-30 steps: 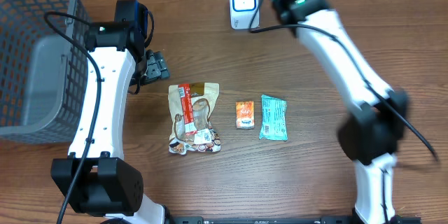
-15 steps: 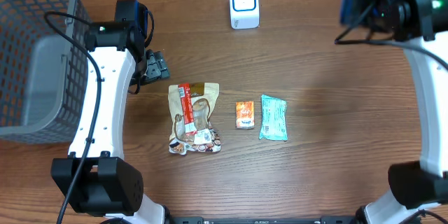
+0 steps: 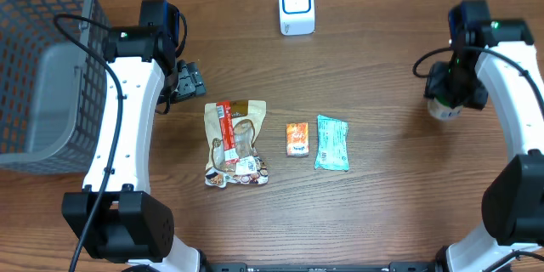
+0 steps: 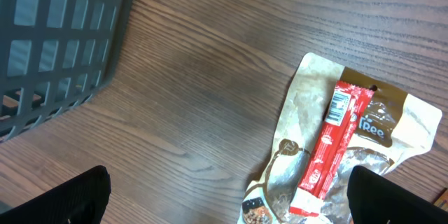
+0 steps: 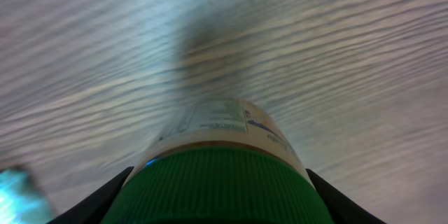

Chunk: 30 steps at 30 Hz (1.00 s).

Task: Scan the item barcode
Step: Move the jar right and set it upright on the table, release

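Right claw (image 3: 448,93), mid-right of the overhead view, is partly open and clamped on the green-lidded jar (image 5: 217,175), well apart from the scanner (image 3: 297,6) at top centre. Left claw (image 3: 189,81) gapes wide, empty. Likely step: carrying the item away from the scanner. Next, it must be set on the table and released.

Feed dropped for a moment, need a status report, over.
Left claw open, near snack pouch. Right claw shut on green-lidded jar, far right of scanner. Orange packet and teal packet mid-table, off the jar-to-scanner line.
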Motion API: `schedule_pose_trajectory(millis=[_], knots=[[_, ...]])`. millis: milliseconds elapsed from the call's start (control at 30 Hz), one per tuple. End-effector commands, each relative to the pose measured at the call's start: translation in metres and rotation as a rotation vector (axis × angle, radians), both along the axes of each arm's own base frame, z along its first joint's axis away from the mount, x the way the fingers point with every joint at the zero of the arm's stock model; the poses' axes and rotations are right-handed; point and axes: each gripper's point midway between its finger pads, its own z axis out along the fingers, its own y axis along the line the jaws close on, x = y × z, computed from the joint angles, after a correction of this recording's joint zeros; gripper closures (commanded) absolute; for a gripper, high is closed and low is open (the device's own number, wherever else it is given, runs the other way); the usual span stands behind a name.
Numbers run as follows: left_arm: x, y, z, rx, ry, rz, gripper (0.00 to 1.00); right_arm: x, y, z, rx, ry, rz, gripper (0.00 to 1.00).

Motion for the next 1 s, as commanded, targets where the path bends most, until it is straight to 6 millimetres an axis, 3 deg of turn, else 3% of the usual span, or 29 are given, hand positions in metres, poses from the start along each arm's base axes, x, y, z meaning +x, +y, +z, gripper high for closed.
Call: schedule_pose_trajectory(millis=[0, 133, 367, 433, 467, 533, 600, 800, 967], knots=[[0.004, 0.000, 0.005, 0.004, -0.023, 0.017, 0.00, -0.014, -0.007, -0.027, 0.000, 0.030, -0.028, 0.96], [0.004, 0.000, 0.005, 0.004, -0.023, 0.017, 0.01, -0.016, -0.008, -0.050, 0.003, 0.014, -0.064, 0.92], [0.004, 0.000, 0.005, 0.004, -0.023, 0.017, 0.00, -0.019, -0.008, -0.066, 0.001, 0.006, -0.082, 0.85], [0.004, 0.000, 0.005, 0.004, -0.023, 0.017, 0.00, -0.020, -0.008, -0.066, 0.000, 0.009, -0.082, 0.70], [0.004, 0.000, 0.005, 0.004, -0.023, 0.016, 0.00, -0.020, -0.008, -0.066, 0.001, 0.009, -0.082, 0.54], [0.004, 0.000, 0.005, 0.004, -0.023, 0.017, 0.01, -0.020, -0.008, -0.066, 0.001, 0.009, -0.082, 0.33], [0.004, 0.000, 0.005, 0.004, -0.023, 0.016, 0.01, -0.019, -0.008, -0.066, 0.001, 0.004, -0.083, 0.21], [0.004, 0.000, 0.005, 0.004, -0.023, 0.016, 0.00, -0.016, -0.008, -0.055, 0.001, 0.004, -0.083, 0.18], [0.004, 0.000, 0.006, 0.004, -0.023, 0.016, 0.00, -0.002, -0.005, -0.014, 0.022, -0.034, -0.094, 0.16]])
